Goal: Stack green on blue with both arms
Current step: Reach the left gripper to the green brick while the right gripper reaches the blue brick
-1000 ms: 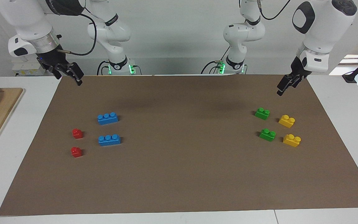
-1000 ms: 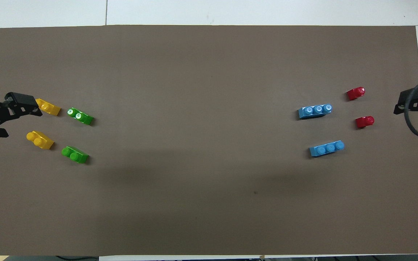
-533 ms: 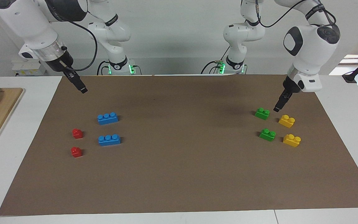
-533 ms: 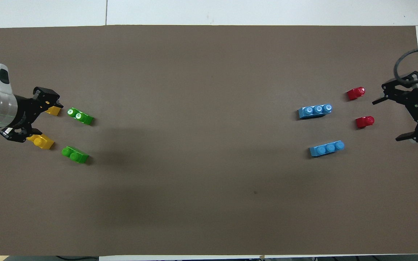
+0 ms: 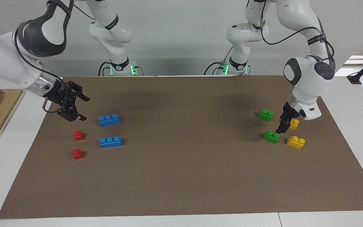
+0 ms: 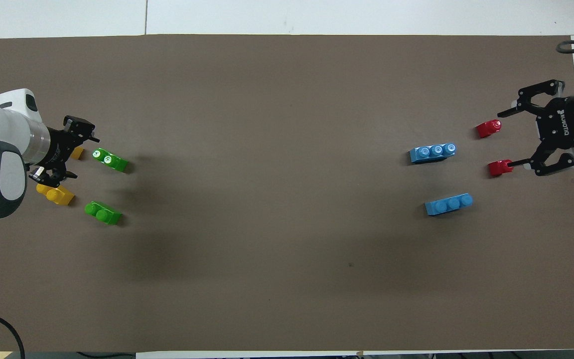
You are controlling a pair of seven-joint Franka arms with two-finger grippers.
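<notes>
At the facing view's right, the left gripper (image 5: 281,124), jaws spread, hangs between two green bricks (image 5: 266,115), nearest those, while at its left the wide-open right gripper (image 5: 77,108) hovers beside two blue bricks (image 5: 109,120) lying lengthwise across the frame.

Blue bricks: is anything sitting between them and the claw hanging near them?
Nothing visible. The right gripper, jaws open, hangs over bare mat just beside the blue brick nearer the robots. The two red bricks lie off that line, farther from the robots, next to the other blue brick.
</notes>
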